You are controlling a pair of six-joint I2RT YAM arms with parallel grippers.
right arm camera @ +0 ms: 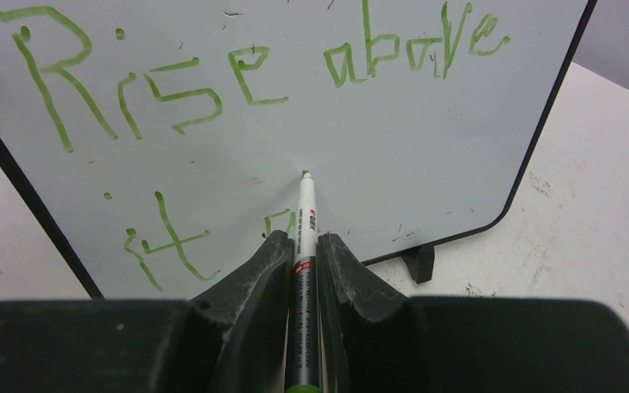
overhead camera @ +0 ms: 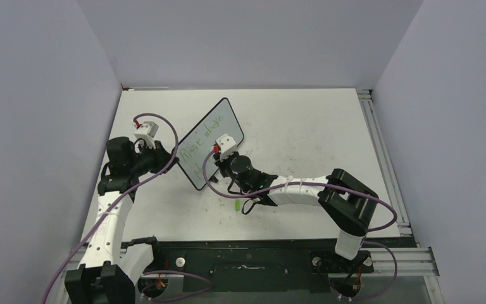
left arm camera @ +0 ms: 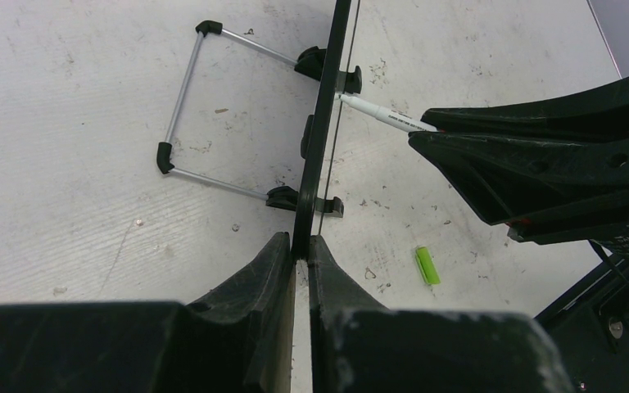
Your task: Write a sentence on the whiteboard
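The whiteboard (overhead camera: 212, 140) stands tilted on the table, seen edge-on in the left wrist view (left arm camera: 321, 139) and face-on in the right wrist view (right arm camera: 393, 147). My left gripper (left arm camera: 300, 255) is shut on its near edge, at the board's left in the top view (overhead camera: 172, 159). My right gripper (right arm camera: 301, 243) is shut on a white marker (right arm camera: 305, 214) whose green tip touches the board below the first line. The sentence (right arm camera: 213, 82) reads "Rise above", with "it" and a partly hidden letter under it. The right gripper (overhead camera: 223, 152) faces the board's front.
A green marker cap (overhead camera: 237, 206) lies on the table near the right arm, also in the left wrist view (left arm camera: 427, 265). The board's wire stand (left arm camera: 205, 106) rests behind it. Grey walls enclose the table.
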